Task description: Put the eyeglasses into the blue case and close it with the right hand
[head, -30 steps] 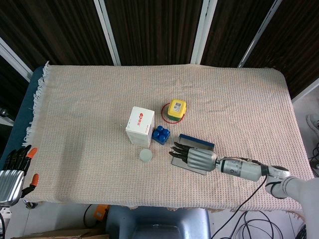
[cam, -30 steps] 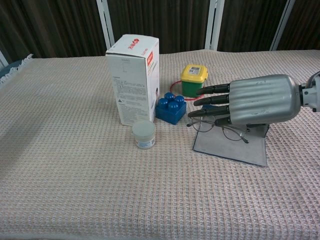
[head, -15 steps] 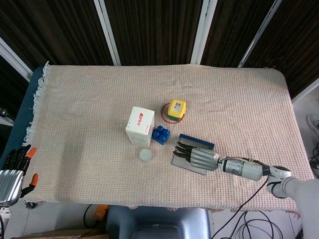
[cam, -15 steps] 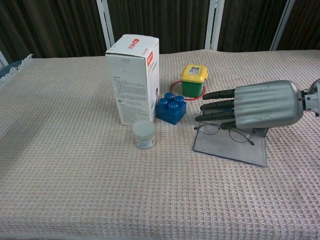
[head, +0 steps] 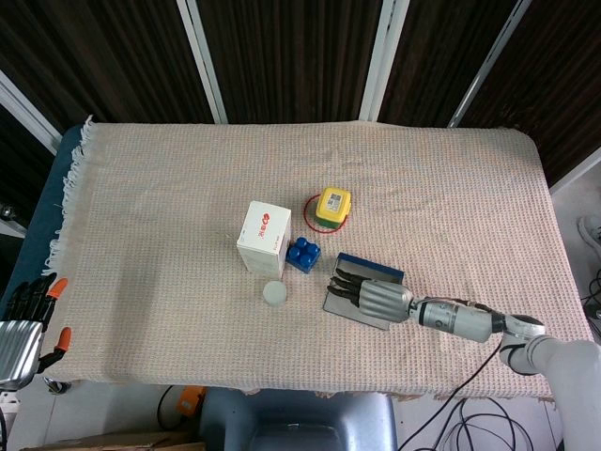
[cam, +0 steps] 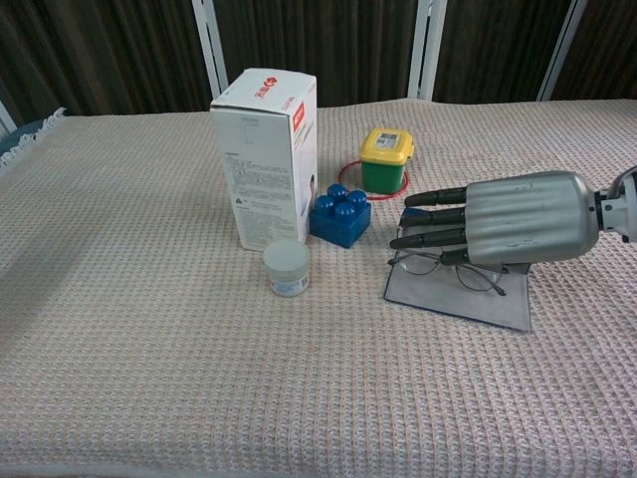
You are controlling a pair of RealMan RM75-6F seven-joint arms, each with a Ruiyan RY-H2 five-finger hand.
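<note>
One second has brought my right hand down and back over the open blue case, so the eyeglasses now sit low against the case's grey lining rather than hanging out past its left edge. My fingers lie straight across the top of the frame, but I cannot tell from either view whether I am pinching it from below or only resting on it. I judge the placing nearly done, with the release and the closing of the lid yet to come. The case holds only the glasses. Among the other things on the surface, the yellow-lidded green tub is shut, as is the small white jar. My left hand hangs off the near left corner, released, holding nothing.
</note>
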